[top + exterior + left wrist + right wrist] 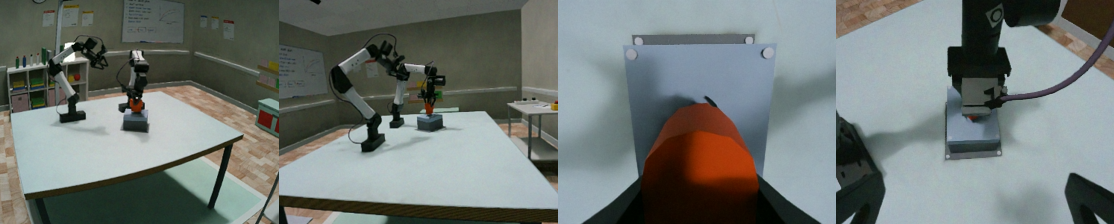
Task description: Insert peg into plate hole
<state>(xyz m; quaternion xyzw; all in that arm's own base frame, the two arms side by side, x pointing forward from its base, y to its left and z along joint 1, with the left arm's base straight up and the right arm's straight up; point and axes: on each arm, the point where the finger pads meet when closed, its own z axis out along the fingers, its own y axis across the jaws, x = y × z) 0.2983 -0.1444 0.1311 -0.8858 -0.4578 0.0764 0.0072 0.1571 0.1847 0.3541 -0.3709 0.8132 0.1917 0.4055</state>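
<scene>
An orange peg [136, 106] [429, 108] [700, 165] stands about upright over the plate [142, 116] [437, 118] [658, 75] [973, 134], the blue-grey top of a block. My left gripper [136, 99] [429, 103] is shut on the peg's upper part. In the left wrist view a small dark sliver, seemingly the hole's edge [711, 101], shows just past the peg's far end, slightly right of its middle. The peg hides the rest of the hole. Whether the tip touches the plate, I cannot tell. My right gripper [102, 65] [975, 181] is open and empty, high and away from the block.
The block stands on a dark base plate [693, 39] [972, 155] with pale round studs at its corners. The right arm's black base [72, 116] [373, 142] stands on the white table [112, 157] [428, 172] to one side of the block.
</scene>
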